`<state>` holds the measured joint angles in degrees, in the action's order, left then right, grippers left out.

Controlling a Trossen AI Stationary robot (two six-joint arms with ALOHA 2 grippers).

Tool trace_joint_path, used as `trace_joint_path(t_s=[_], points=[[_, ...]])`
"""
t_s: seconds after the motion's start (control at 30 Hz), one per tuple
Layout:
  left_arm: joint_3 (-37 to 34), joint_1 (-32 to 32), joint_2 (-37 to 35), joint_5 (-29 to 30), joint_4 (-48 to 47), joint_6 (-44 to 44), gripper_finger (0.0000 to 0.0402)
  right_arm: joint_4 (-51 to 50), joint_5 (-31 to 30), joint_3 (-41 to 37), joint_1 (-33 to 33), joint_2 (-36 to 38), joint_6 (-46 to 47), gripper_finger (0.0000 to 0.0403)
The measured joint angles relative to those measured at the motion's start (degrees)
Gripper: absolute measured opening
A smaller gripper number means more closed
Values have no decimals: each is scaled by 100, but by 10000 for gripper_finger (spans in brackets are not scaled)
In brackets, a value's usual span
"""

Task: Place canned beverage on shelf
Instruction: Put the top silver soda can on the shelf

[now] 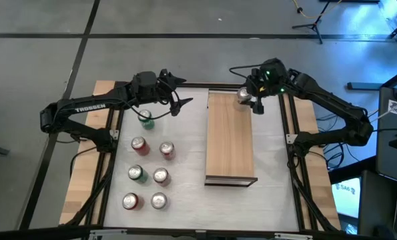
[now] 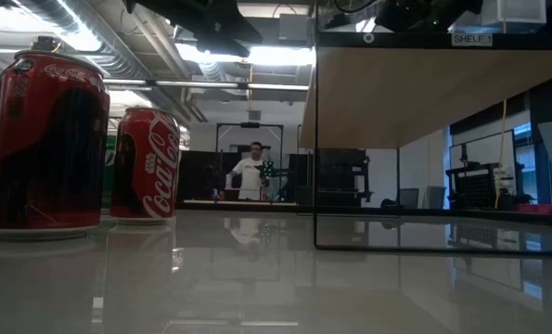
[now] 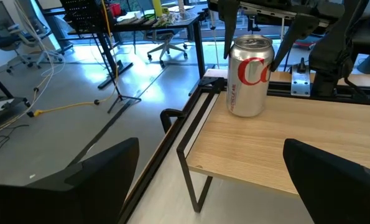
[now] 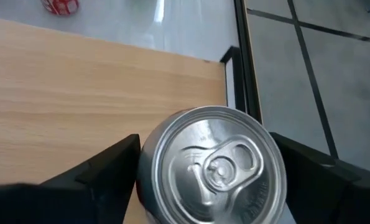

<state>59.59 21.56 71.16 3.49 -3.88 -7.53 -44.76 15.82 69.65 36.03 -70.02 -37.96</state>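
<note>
A silver canned beverage [image 1: 243, 95] stands upright on its base at the far end of the light-wood shelf [image 1: 230, 143], near the shelf's right corner [image 4: 212, 165]. My right gripper [image 1: 253, 101] is open and slants down over it, one finger on either side of the can's upper wall. My left gripper [image 1: 183, 101] hangs open above the table left of the shelf, past a green can [image 1: 145, 119], with nothing between its fingers [image 3: 79, 180]. In the left wrist view the silver can [image 3: 250, 76] stands on the board with the right arm's fingers beside it. My right gripper's fingers [image 4: 104, 171] stand close against both sides of the silver can, near its top rim [image 4: 148, 155], coming from above and from the far right. Whether they touch the can I cannot tell. The can rests on the shelf.
Several red and green cans [image 1: 139, 145] stand on the white table left of the shelf; two red ones [image 2: 44, 139] loom in the low view. The shelf sits on a black metal frame [image 3: 188, 168]. A person [image 2: 250, 172] stands far off in the room.
</note>
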Motion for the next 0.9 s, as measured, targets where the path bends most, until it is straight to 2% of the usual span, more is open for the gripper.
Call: trace_joint_path(t_s=[0.27,0.9], points=[[0,0,0,0,0,0,389,-39,-325,-11,-2,-7,2,349],[0,0,0,2,2,0,389,-8,-359,-11,0,-7,-4,351]])
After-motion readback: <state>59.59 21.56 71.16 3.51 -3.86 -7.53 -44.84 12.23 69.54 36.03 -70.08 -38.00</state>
